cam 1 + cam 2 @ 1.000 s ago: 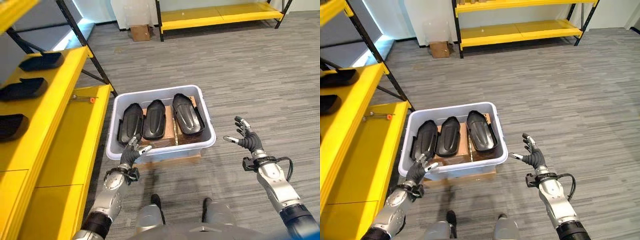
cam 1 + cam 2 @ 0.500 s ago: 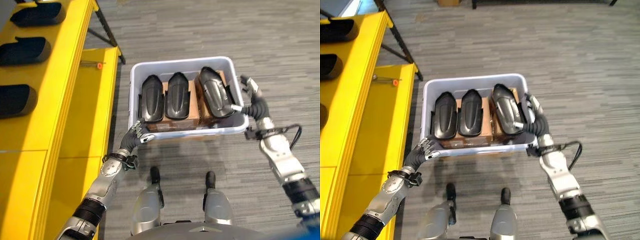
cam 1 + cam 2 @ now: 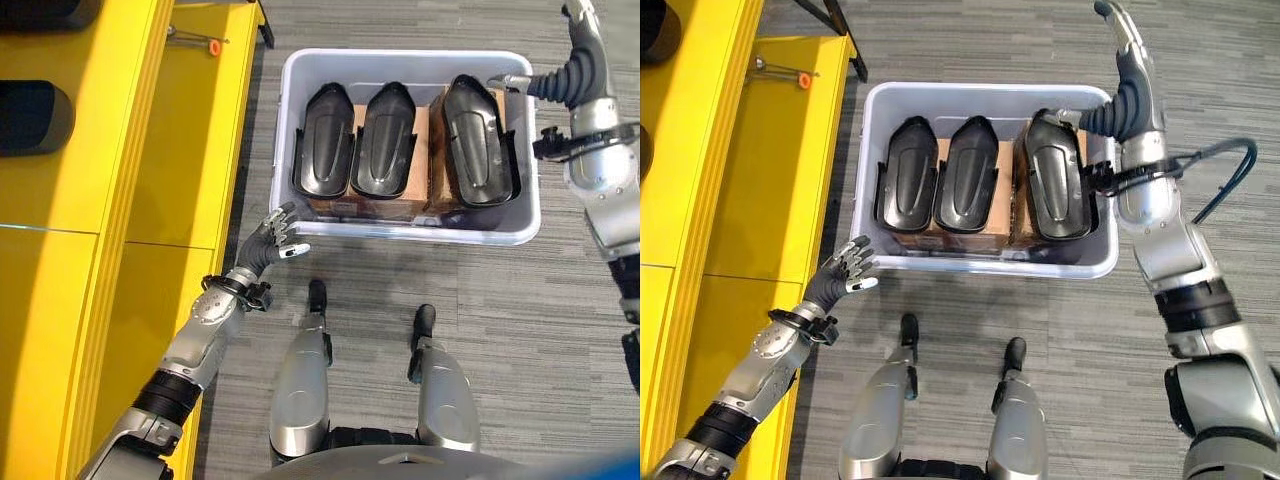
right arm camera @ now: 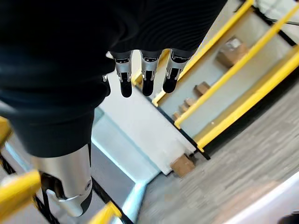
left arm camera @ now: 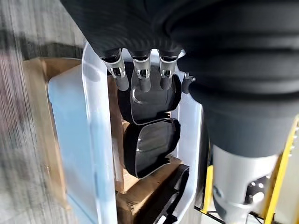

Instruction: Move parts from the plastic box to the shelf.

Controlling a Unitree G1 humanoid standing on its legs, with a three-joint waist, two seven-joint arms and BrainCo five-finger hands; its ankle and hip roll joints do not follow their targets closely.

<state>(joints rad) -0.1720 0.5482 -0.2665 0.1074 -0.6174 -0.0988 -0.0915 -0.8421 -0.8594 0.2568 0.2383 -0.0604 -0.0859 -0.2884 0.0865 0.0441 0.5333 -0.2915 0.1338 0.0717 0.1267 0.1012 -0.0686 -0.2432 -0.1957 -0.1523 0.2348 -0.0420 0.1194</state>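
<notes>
Yellow shelf (image 3: 120, 130) at nine o'clock. Left hand (image 3: 268, 240) hangs with relaxed fingers, empty, near the plastic box (image 3: 410, 222) corner. Three black parts (image 3: 383, 140) lie inside. Right hand (image 3: 1122, 95), fingers straight, at its three o'clock wall.

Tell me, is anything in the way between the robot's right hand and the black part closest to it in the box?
Nothing visible. The right hand, fingers straight, is above the plastic box's right rim, beside the rightmost black part, which lies uncovered.
</notes>
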